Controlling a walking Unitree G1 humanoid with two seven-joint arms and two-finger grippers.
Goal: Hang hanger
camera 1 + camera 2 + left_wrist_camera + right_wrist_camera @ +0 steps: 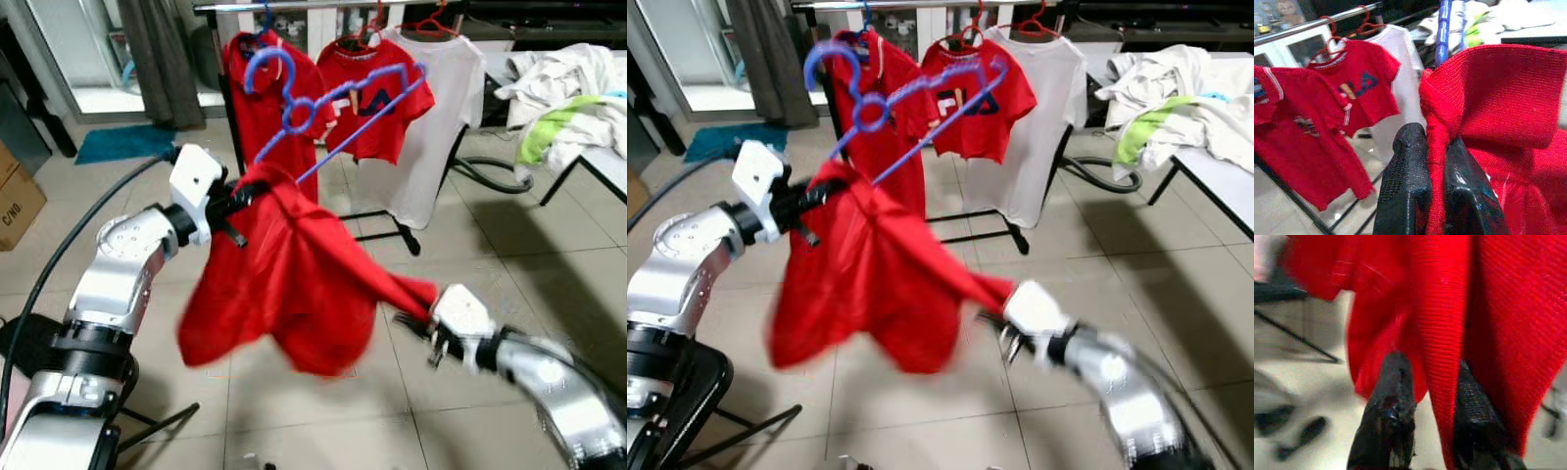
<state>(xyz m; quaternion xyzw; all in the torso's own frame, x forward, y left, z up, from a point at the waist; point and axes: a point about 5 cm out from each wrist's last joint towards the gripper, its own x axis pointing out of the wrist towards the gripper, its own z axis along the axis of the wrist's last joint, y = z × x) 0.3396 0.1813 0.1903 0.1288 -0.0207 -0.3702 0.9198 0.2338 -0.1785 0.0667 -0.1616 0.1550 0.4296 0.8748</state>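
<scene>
Red knit shirt (294, 284) held up in mid-air between both arms, above a pale tiled floor (509, 264). Draped over a blue hanger (323, 103), with the hook and one shoulder bar sticking up clear of the cloth, in front of the clothes rack (294, 8) but not on its rail. Left pincer (1435, 196) pressed together on a fold at the shirt's upper edge, black fingers (1405, 186) on either side of the bunched cloth, just below the hanger's neck. Right pincer (1435, 416) lower and to the right, pinching a stretched corner of the same shirt, a band of ribbed red fabric running down between its two fingers (1388, 416). Shirt body sagging between the two grips, somewhat blurred. Behind, on the rail: a red polo shirt (260, 88), a red printed T-shirt (377, 98) and a white T-shirt (436, 117), each on its own hanger. Off to the right, a bench (607, 166) carrying a heap of white and green laundry (568, 93). Far left, a cardboard box (15, 201) on the floor.
</scene>
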